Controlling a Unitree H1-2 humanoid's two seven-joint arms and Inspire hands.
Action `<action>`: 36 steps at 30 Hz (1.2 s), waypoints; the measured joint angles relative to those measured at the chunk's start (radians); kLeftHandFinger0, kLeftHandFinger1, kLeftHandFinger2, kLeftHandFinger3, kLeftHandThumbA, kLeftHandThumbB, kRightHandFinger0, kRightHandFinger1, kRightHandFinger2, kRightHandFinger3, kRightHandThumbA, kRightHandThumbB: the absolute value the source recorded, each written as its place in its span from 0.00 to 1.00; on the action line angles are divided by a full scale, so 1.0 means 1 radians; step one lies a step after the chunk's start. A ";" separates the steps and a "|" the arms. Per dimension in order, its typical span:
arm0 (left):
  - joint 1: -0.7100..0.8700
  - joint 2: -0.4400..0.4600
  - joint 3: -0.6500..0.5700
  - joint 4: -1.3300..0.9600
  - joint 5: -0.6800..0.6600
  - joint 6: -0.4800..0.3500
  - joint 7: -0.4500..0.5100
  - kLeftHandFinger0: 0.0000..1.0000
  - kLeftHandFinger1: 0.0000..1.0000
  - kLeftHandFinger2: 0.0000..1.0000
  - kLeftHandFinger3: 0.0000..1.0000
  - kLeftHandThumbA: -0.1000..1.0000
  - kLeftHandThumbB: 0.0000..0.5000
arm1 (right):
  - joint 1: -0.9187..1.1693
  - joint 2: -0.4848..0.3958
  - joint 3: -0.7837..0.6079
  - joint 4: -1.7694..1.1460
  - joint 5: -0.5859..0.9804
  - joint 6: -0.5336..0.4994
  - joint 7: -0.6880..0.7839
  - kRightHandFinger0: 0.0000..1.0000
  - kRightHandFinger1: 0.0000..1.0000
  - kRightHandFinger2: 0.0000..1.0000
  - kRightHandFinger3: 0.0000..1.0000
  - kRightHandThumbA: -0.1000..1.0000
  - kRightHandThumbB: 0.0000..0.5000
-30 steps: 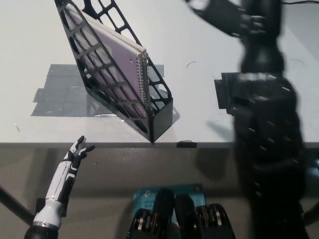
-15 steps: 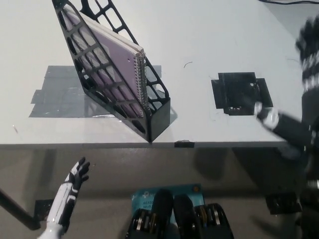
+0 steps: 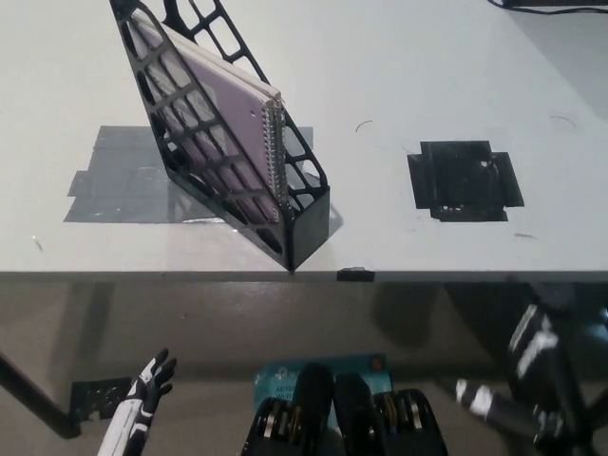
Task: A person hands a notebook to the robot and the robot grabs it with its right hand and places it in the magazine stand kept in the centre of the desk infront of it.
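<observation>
Our pale grey worktop (image 3: 399, 76) carries the black lattice magazine stand (image 3: 304, 223), holding the purple spiral-bound notebook (image 3: 223, 119). Black right hand (image 3: 532, 394): blurred, fingers unreadable. White left hand (image 3: 147, 385) rests low, fingers released. The tilted stand might tip if knocked.

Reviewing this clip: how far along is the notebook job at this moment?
It looks finished. Done: the notebook stands inside the magazine stand on the desk, spiral edge facing the front. In hand: nothing; the black right hand is blurred below the desk edge, the white left hand hangs low with fingers apart. Left: nothing visible remains.
</observation>
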 measured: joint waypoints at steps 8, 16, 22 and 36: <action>-0.002 0.000 0.000 0.022 0.000 0.000 0.000 1.00 1.00 1.00 1.00 1.00 1.00 | 0.084 0.017 0.007 0.108 0.037 -0.044 0.042 1.00 1.00 1.00 1.00 1.00 0.38; 0.007 0.000 -0.004 0.032 0.001 0.000 0.001 0.99 1.00 1.00 1.00 1.00 1.00 | 0.083 0.019 0.006 0.156 0.038 -0.082 0.067 1.00 1.00 1.00 1.00 1.00 0.45; 0.010 0.000 -0.005 0.036 0.002 0.000 0.002 0.97 1.00 1.00 1.00 1.00 1.00 | 0.080 0.021 0.008 0.181 0.034 -0.106 0.073 1.00 1.00 1.00 1.00 1.00 0.51; 0.010 0.000 -0.004 0.044 0.002 0.000 0.002 0.98 1.00 1.00 1.00 1.00 1.00 | 0.053 0.031 0.016 0.212 -0.020 -0.161 0.072 1.00 1.00 1.00 1.00 1.00 0.33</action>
